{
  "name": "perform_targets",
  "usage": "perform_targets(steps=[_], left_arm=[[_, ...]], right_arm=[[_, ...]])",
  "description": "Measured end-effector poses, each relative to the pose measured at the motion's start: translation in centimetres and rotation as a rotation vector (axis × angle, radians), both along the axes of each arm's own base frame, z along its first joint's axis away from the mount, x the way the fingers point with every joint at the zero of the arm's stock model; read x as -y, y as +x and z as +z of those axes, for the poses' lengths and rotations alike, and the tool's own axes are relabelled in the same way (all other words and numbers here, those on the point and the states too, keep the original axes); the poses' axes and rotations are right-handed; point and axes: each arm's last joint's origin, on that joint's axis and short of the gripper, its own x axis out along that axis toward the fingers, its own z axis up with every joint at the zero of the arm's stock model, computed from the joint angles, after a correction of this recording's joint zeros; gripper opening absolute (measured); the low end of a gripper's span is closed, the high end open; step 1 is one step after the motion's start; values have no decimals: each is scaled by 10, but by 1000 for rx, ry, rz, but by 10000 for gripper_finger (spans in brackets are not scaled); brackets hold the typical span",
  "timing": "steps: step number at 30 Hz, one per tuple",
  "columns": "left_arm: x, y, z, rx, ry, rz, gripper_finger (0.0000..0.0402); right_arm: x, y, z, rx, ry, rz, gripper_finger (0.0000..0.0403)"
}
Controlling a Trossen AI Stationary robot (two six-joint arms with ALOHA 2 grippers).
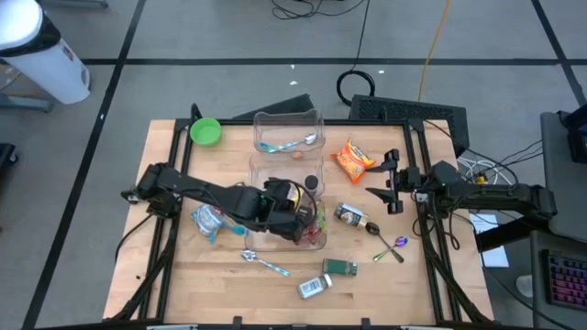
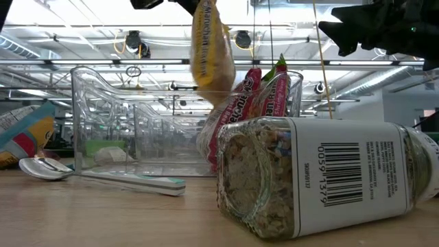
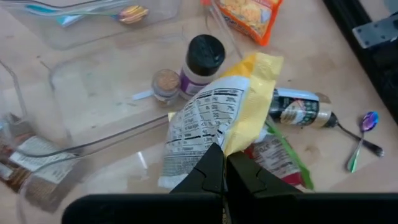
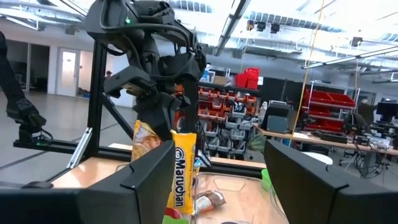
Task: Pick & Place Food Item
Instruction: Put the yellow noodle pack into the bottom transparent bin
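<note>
A yellow noodle packet point(image 3: 217, 112) hangs from my left gripper point(image 3: 225, 177), which is shut on it above the near clear bin point(image 1: 316, 240). In the low view the packet point(image 2: 207, 48) hangs upright over the bin's red snack packets point(image 2: 264, 96). Whether its lower end is inside the walls, I cannot tell. My right gripper point(image 1: 393, 183) waits open at the table's right side, raised and touching nothing. The right wrist view shows the left arm and the packet point(image 4: 183, 177) between its fingers, farther off. My left gripper pinches one end of the packet point(image 3: 231, 146) between its two fingers, coming from above and slanting down. The packet hangs below the fingers, somewhat crumpled, lifted clear of the table.
A dark-capped spice bottle point(image 3: 205, 53) and a small jar point(image 3: 165, 81) stand in the clear bin beyond. The far bin point(image 1: 289, 133) holds a spoon. An orange snack bag point(image 1: 353, 158), a green bowl point(image 1: 205, 131), a bottle point(image 1: 350, 215), spoons point(image 1: 266, 264) and jars point(image 1: 328, 278) lie about.
</note>
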Motion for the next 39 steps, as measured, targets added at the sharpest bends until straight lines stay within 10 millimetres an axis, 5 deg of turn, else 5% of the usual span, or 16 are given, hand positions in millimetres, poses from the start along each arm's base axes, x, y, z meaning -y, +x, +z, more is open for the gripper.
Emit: perform_targets(steps=[24, 39], left_arm=[[-8, 5, -1, 43, -46, 69, 0], [2, 7, -28, -63, -126, 177, 0]], right_arm=[[0, 0, 0, -4, 1, 0, 239], [0, 1, -2, -20, 4, 1, 241]])
